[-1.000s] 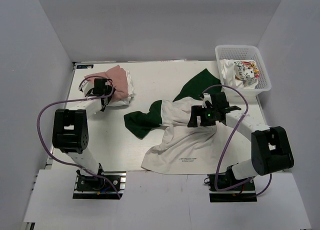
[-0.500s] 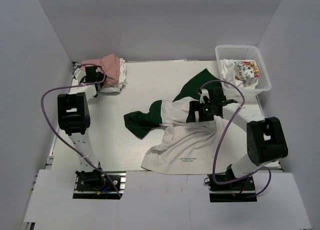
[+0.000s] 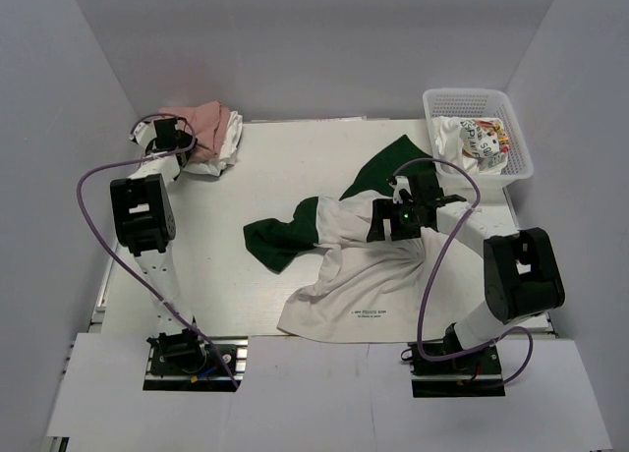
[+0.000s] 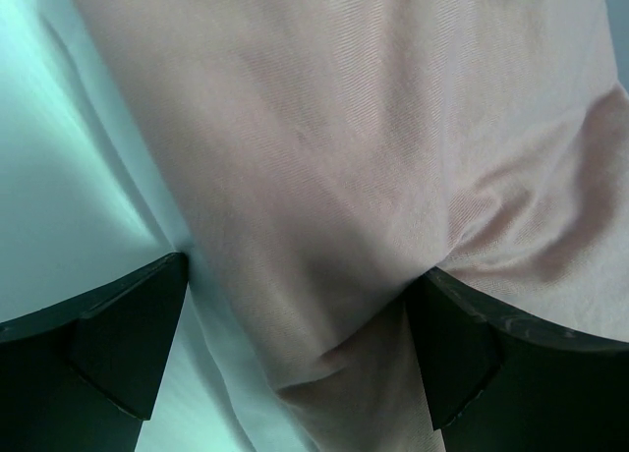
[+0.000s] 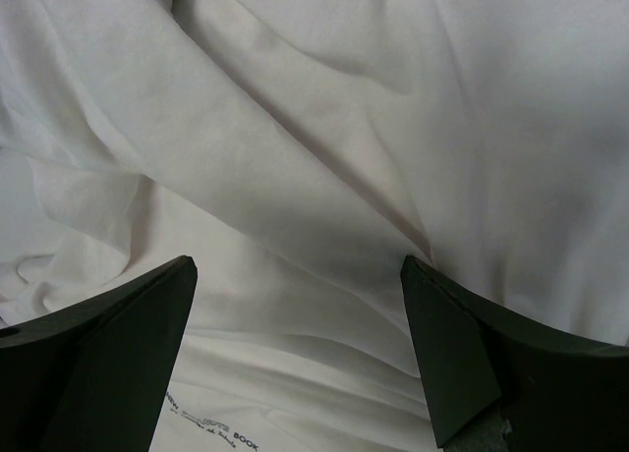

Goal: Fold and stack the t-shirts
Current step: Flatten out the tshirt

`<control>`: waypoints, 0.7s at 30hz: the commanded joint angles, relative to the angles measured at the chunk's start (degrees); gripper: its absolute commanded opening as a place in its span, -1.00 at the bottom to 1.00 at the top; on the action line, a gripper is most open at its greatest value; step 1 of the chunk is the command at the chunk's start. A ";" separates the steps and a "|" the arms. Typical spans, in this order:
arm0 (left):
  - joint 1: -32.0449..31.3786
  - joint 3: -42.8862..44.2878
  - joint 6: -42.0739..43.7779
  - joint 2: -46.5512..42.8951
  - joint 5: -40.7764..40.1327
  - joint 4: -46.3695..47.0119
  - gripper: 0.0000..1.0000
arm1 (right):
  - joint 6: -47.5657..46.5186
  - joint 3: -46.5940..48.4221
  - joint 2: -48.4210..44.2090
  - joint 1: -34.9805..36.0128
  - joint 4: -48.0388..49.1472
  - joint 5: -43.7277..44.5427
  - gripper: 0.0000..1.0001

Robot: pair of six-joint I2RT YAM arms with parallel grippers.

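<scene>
The large white t-shirt [image 3: 364, 275] with dark green sleeves [image 3: 280, 238] lies crumpled at the table's middle, its black lettering [image 3: 370, 314] near the front. My right gripper [image 3: 393, 223] hovers low over its upper part. In the right wrist view the gripper [image 5: 298, 265] is open above white folds [image 5: 324, 157], with the lettering [image 5: 211, 430] below. The salmon-pink shirt [image 3: 204, 121] lies on the plain white shirt [image 3: 218, 155] at the back left corner. My left gripper [image 3: 169, 136] is at that pile, open, with pink cloth [image 4: 324, 128] bulging between its spread fingers [image 4: 297, 270].
A white basket [image 3: 442, 100] at the back right holds a crumpled printed cloth [image 3: 477, 140]. The enclosure walls stand close behind the pink pile and along both sides. One green sleeve [image 3: 383, 172] reaches toward the basket.
My left gripper has moved back and left, and the pink and white pile has moved with it into the back left corner. The right gripper has shifted slightly back over the white shirt.
</scene>
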 commanded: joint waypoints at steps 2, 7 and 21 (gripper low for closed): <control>1.20 2.85 1.63 1.27 -0.09 -2.92 1.00 | 0.12 2.63 1.06 -0.06 -1.03 0.46 0.81; 1.20 0.48 1.63 0.05 1.93 -2.91 1.00 | 0.21 2.63 0.36 0.21 -1.20 0.46 0.81; -0.47 -11.21 18.41 -26.06 19.56 0.68 1.00 | -0.84 0.70 -0.88 0.12 -0.76 -0.60 0.81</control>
